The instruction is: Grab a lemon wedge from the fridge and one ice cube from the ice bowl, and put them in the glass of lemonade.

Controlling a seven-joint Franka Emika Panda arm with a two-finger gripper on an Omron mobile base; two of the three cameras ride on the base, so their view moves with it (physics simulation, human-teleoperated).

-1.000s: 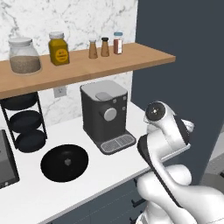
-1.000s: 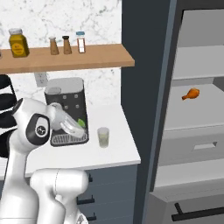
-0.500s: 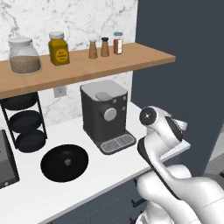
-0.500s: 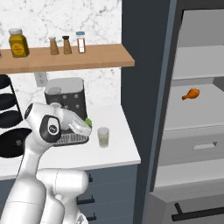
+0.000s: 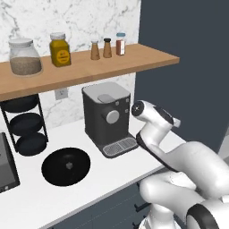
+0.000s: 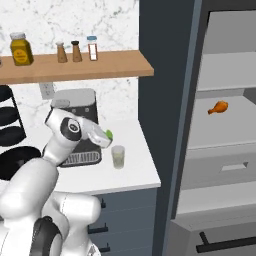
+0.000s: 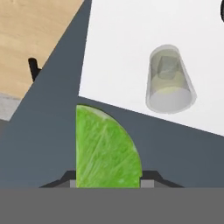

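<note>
My gripper [image 6: 106, 136] is shut on a green lemon wedge [image 6: 109, 134], held above the white counter just left of the glass of lemonade [image 6: 118, 156]. In the hand view the lemon wedge [image 7: 106, 148] stands up between the fingertips of the gripper [image 7: 107, 179]. There the glass of lemonade [image 7: 169, 79] lies ahead and to the right on the counter, apart from the wedge, with a pale cube shape inside it. The fridge [image 6: 167, 75] stands open at the right, its pale shelves showing. The ice bowl is out of view.
A coffee machine [image 5: 107, 118] stands on the white counter [image 5: 40, 197] behind the arm. A wooden shelf [image 5: 89, 67] overhead carries jars and shakers. A black round plate [image 5: 66, 166] and a black tiered stand [image 5: 22, 125] are at the left. A drumstick [image 6: 218, 107] lies on a fridge shelf.
The arm has leaned forward and lower, and the hand has carried the lemon wedge to the right, closer to the glass. The grip has not changed.
</note>
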